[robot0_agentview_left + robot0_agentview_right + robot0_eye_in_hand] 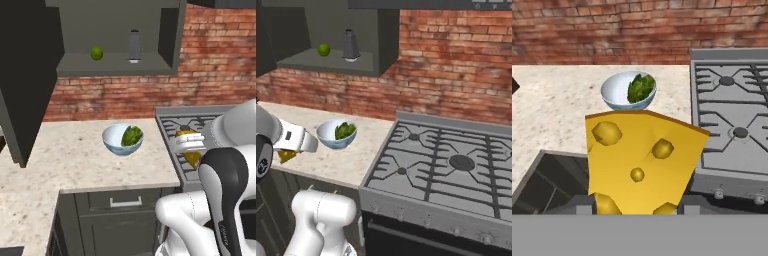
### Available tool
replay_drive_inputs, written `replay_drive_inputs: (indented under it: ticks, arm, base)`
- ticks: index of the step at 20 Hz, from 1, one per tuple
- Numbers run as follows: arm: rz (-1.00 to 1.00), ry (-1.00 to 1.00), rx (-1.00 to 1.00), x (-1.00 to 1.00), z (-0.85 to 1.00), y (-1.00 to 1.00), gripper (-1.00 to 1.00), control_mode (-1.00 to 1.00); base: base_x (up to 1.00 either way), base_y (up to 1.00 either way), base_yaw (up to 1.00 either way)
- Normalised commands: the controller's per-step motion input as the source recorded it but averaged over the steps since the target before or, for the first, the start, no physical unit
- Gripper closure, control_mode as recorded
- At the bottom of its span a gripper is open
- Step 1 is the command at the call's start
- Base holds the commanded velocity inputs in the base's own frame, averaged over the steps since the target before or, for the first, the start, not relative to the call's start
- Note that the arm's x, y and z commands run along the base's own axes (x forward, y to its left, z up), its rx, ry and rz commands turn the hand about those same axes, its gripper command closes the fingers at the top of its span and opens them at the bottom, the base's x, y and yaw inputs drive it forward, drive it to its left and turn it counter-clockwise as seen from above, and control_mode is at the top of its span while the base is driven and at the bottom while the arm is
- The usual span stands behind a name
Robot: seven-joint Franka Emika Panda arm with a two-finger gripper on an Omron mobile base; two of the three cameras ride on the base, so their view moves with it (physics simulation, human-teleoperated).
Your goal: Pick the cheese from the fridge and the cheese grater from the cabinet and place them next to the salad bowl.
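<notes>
Cheese (643, 162) sits clamped in the gripper (637, 210), filling the lower middle of the hand view; fingers visible on either side of the wedge. From the left base view a yellow sliver of it shows under the white hand (mostly covered by the arm). It hangs above the table (75, 155) edge, near the stove (446, 160). Salad bowl (123, 139) rests on the table at 12 o'clock from the cheese, apart from it. Cabinet (115, 65) stands open above; grater (349, 46) upright on its shelf, lime (324, 49) at its 9 o'clock.
</notes>
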Motion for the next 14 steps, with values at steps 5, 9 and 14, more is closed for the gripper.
replay_drive_inputs:
  ticks: [5, 9, 14]
  arm:
    - [0.0, 0.0, 0.0, 0.0, 0.0, 0.0, 1.0, 1.0]
    - [0.0, 0.0, 0.0, 0.0, 0.0, 0.0, 1.0, 1.0]
    - [0.0, 0.0, 0.0, 0.0, 0.0, 0.0, 1.0, 1.0]
  base:
    - [0.8, 0.36, -0.19]
    - [0.63, 0.34, -0.21]
    - [0.27, 0.48, -0.19]
